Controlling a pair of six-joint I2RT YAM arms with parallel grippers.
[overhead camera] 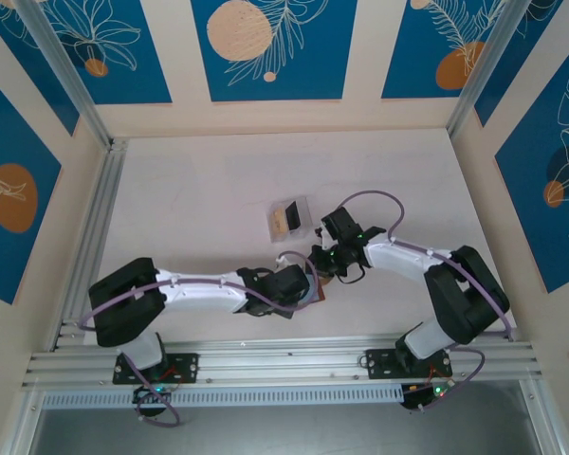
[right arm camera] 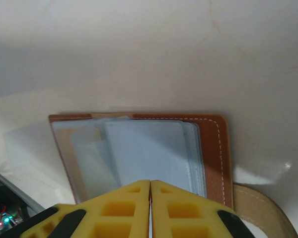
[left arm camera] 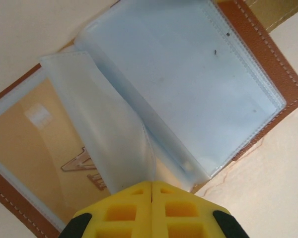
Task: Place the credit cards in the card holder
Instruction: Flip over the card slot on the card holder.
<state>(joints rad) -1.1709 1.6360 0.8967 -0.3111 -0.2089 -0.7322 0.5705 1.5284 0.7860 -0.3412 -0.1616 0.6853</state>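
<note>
The brown card holder [left arm camera: 268,59] lies open on the table, its clear sleeves [left arm camera: 188,84] fanned out. A tan credit card [left arm camera: 30,144] sits in its left pocket. My left gripper [left arm camera: 151,186] is shut on the lower edge of one raised sleeve leaf [left arm camera: 109,134]. My right gripper [right arm camera: 150,182] is closing with its tips at the near edge of the card holder [right arm camera: 213,153], over the sleeves [right arm camera: 144,148]; I cannot tell whether it pinches one. From above, both grippers [overhead camera: 302,282] [overhead camera: 325,265] meet over the card holder [overhead camera: 321,287]. More credit cards [overhead camera: 286,218], black and tan, lie farther back.
The loose cards rest in a clear plastic box [overhead camera: 302,204] just beyond the grippers. The holder's tan tab strap [right arm camera: 258,208] sticks out to one side. Walls and aluminium rails [overhead camera: 90,237] bound the pale table on all sides.
</note>
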